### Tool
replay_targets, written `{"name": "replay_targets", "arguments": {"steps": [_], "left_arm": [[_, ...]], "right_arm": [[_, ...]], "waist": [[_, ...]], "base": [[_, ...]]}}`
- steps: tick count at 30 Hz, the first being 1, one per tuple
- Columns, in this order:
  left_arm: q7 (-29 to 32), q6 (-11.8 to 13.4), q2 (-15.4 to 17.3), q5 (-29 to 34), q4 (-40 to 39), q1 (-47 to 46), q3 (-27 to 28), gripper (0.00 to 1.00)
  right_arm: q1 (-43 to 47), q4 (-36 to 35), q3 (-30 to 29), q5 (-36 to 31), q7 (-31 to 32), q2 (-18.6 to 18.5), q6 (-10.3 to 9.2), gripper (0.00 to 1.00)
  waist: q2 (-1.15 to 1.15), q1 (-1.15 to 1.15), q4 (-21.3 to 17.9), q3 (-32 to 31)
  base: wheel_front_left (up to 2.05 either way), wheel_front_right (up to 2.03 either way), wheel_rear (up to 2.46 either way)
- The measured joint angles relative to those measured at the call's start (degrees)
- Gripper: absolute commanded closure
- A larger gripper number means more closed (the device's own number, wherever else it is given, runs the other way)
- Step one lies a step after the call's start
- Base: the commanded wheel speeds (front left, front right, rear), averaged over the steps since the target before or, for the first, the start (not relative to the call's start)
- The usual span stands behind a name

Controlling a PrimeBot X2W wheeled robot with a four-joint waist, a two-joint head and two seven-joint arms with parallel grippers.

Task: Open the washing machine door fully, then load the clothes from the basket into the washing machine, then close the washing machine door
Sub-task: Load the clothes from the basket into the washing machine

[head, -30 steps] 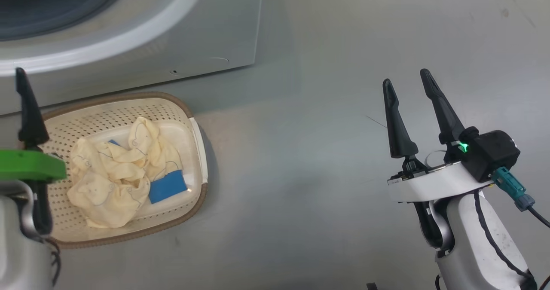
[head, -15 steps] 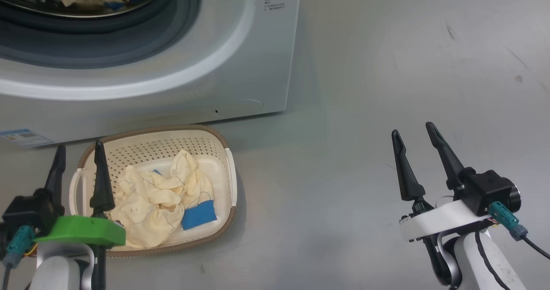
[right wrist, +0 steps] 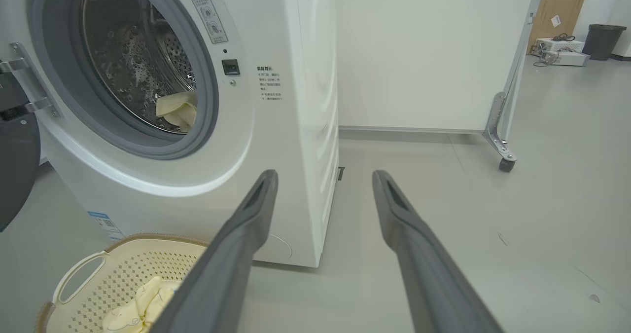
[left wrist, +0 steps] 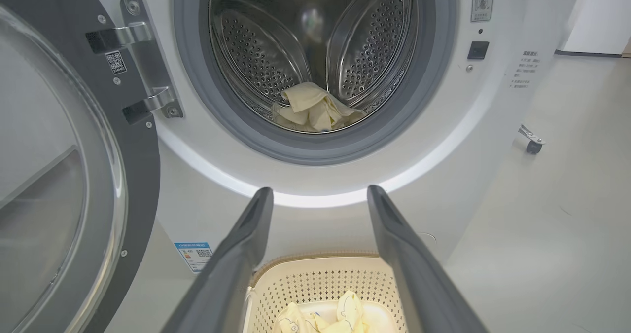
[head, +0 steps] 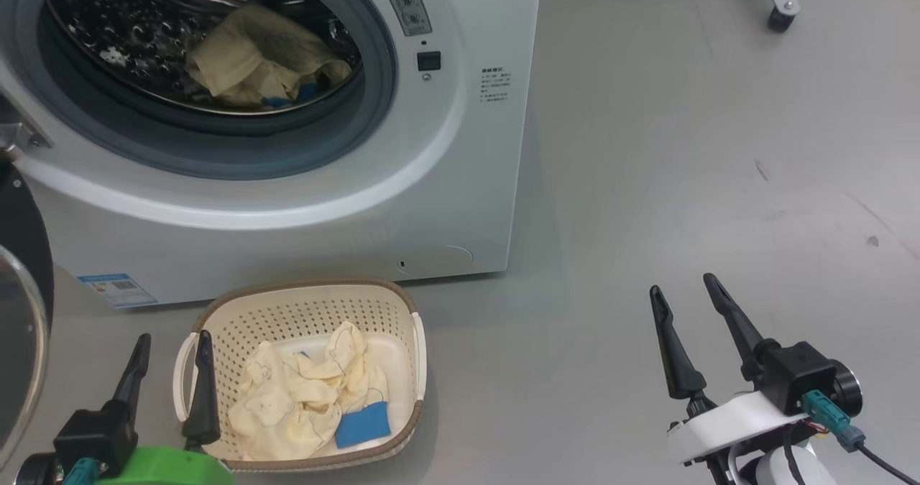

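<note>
Clothes (head: 309, 406) lie in basket (head: 302, 287) on floor (head: 611, 183), just right of left gripper (head: 175, 338), open & empty; right gripper (head: 681, 285), also open, is well apart, so left arm is nearer.

washing machine door (left wrist: 140, 185): swung aside left | drum opening (left wrist: 315, 52): unblocked

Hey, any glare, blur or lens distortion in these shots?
Head view: sharp, glints on the dark drum. Left wrist view: bright glare band on the washing machine, room reflections in the door glass. Right wrist view: wide angle slants the machine's edges; right gripper looms oversized.
</note>
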Motion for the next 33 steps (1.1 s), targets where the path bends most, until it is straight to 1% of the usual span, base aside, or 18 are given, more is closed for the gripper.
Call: {"name": "replay_targets", "arguments": {"steps": [6, 12, 33], "left_arm": [[0.0, 0.03, 0.0, 0.0, -1.99, 3.28, 0.34, 0.0], [0.0, 0.1, 0.0, 0.0, -4.31, 5.36, 0.45, 0.0], [0.52, 1.11, -0.01, 0.02, -8.44, 8.84, -0.1, 0.0]], "right_arm": [[2.49, 0.0, 0.48, -0.02, 0.0, 0.37, 0.01, 0.0], [4.3, -0.22, 0.75, -0.02, 0.0, 0.62, -0.01, 0.0], [6.17, -1.64, 0.82, -0.03, 0.0, 0.9, -0.01, 0.0]], "waist": [[0.0, 0.0, 0.56, -4.0], [0.0, 0.0, 0.26, -6.44], [0.0, 0.0, 0.1, -7.96]], "base": [[0.0, 0.0, 0.0], [0.0, 0.0, 0.0], [0.0, 0.0, 0.0]]}}
